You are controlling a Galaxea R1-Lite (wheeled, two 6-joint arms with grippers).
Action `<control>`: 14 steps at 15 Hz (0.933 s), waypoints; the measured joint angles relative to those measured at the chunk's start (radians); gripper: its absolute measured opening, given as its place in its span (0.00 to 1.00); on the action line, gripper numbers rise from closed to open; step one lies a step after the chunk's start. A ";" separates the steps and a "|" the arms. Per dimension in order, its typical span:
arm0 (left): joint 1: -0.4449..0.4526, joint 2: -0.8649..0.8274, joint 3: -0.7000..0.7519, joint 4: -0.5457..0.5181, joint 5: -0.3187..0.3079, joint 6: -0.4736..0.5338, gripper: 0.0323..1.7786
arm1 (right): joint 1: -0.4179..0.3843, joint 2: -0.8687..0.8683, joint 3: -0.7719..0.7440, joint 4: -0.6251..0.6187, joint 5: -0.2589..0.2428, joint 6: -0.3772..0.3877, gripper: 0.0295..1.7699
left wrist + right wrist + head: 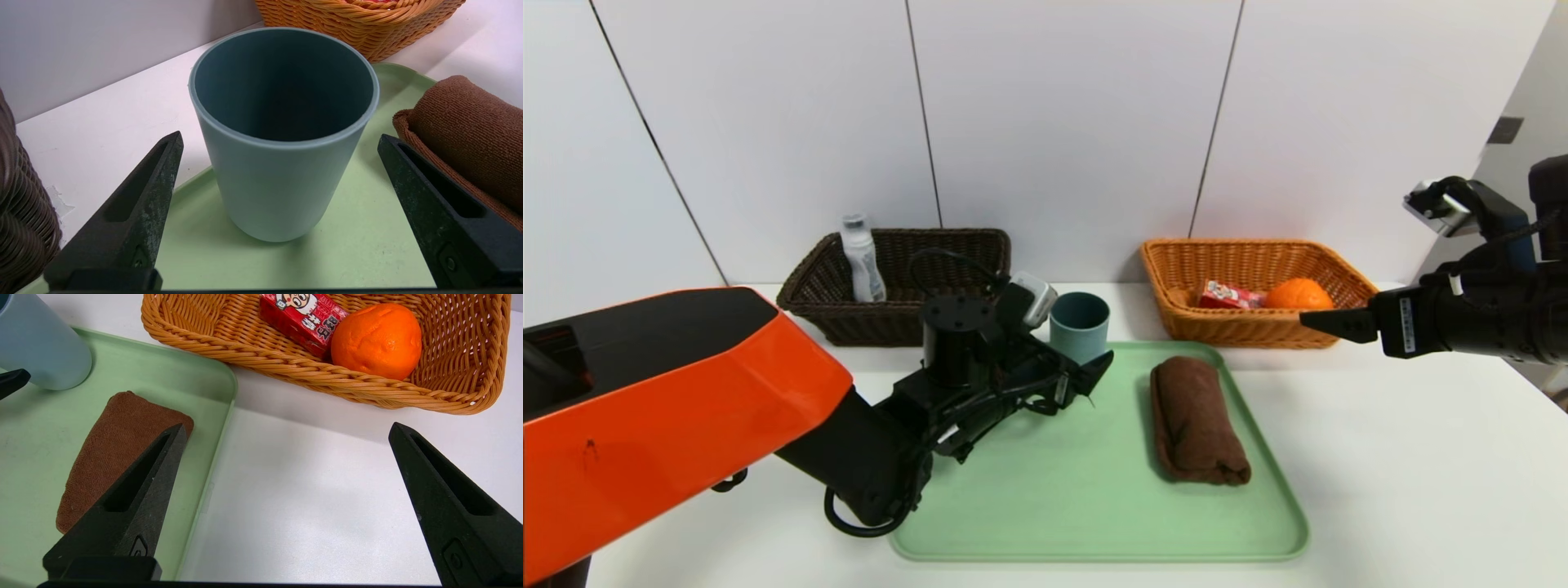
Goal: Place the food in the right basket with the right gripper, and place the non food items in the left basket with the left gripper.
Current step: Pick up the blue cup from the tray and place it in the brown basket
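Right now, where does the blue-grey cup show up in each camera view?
Head view: the cup stands near the middle of the green tray's far edge, just ahead of the left gripper.
Left wrist view: the cup fills the centre, between the open jaws but untouched.
Right wrist view: only part of the cup shows, at the upper left corner.
Shared landmark: the brown rolled towel on the tray.

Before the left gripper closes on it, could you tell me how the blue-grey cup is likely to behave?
The cup stands upright and empty on the green tray, so it is probably light. Its smooth, tapered wall may slip upward between the open left gripper. Being tall for its base, a one-sided nudge could tip it.
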 joint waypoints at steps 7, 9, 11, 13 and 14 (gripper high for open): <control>-0.004 0.052 -0.084 0.022 0.000 -0.002 0.95 | 0.002 0.000 0.000 0.000 0.000 -0.002 0.97; -0.005 0.063 -0.103 0.029 0.000 -0.003 0.95 | 0.002 0.000 0.000 0.000 0.000 -0.002 0.97; -0.005 0.075 -0.131 0.039 -0.001 -0.003 0.95 | 0.002 0.000 0.001 0.000 0.000 -0.002 0.97; -0.005 0.090 -0.165 0.052 -0.001 -0.003 0.95 | 0.002 0.000 0.001 0.000 0.000 -0.003 0.97; -0.005 0.099 -0.180 0.062 -0.002 -0.005 0.95 | 0.002 0.000 0.003 0.000 0.001 -0.002 0.97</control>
